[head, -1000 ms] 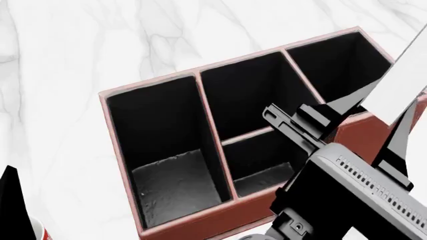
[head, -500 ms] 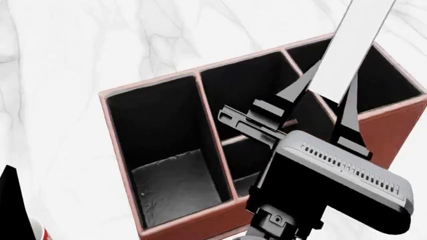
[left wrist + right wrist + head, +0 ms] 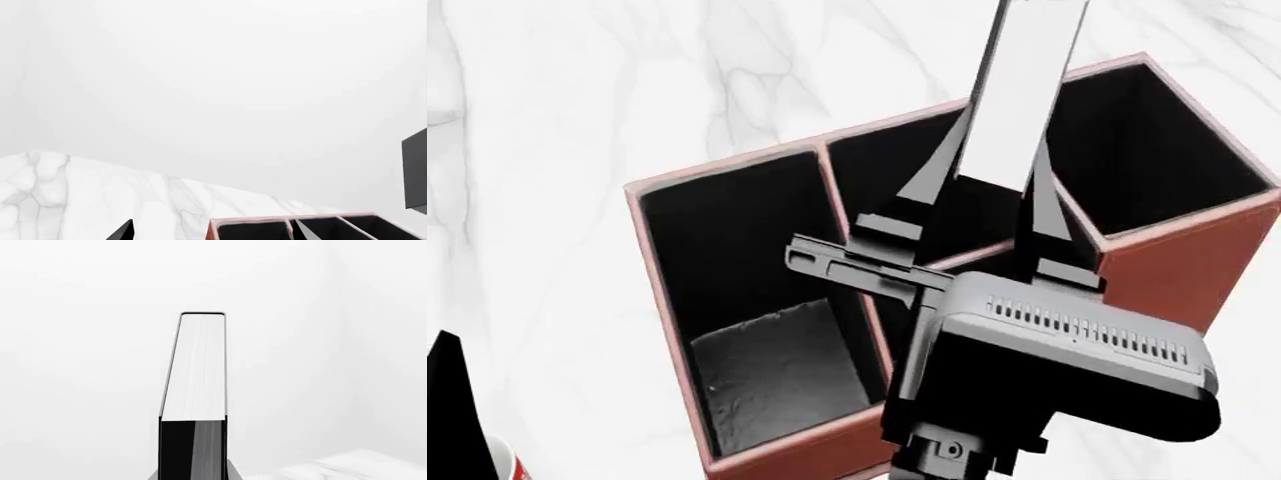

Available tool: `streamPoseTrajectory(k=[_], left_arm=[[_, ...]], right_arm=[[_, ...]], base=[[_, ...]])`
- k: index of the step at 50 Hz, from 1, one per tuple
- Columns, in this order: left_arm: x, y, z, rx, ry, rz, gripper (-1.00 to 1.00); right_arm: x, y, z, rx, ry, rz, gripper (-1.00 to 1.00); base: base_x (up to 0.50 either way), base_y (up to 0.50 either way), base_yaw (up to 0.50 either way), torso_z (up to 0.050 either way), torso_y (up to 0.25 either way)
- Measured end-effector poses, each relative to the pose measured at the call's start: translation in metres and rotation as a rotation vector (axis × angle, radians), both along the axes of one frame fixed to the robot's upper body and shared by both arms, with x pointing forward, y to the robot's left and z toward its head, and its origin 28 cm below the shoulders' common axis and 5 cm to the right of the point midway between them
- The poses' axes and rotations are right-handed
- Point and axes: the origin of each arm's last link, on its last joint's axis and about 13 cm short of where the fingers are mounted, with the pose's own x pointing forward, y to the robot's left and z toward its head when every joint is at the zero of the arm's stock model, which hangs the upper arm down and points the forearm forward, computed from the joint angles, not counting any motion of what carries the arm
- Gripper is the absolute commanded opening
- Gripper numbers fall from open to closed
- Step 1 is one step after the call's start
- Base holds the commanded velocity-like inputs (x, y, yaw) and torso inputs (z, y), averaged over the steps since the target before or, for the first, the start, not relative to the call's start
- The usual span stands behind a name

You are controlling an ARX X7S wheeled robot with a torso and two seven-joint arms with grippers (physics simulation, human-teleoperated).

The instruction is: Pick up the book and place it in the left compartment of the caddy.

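Observation:
The reddish-brown caddy [image 3: 667, 300] stands on the marble table. Its left compartment [image 3: 761, 300] is a long black-lined bay with a grey floor and nothing in it. My right gripper [image 3: 977, 235] is shut on the book [image 3: 1030, 90] and holds it nearly on end, white page edges toward the camera, above the two small middle bays, just right of the left compartment. The right wrist view shows the book [image 3: 197, 370] rising from between the fingers. My left gripper [image 3: 213, 235] is open, low at the left, with the caddy [image 3: 287, 220] beyond it.
A red-and-white mug [image 3: 510, 468] sits at the bottom left corner, beside a black finger [image 3: 447, 395] of my left gripper. The tall square bay [image 3: 1154, 150] is at the caddy's right end. White marble table [image 3: 587, 100] lies around the caddy.
My right gripper has carried the book leftward, from over the caddy's right end to over the middle bays. The book now stands more upright. The left gripper has not moved.

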Motion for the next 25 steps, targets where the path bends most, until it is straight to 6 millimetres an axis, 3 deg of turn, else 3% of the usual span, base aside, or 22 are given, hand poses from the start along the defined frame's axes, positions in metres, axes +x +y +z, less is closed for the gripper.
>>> streamPoseTrajectory(k=[25], left_arm=[[0.0, -0.001, -0.001, 0.003, 0.0, -0.003, 1.0]], right_arm=[[-0.013, 0.008, -0.001, -0.134, 0.0, 0.22, -1.0]], base=[[0.0, 0.0, 0.0, 0.0, 0.002]])
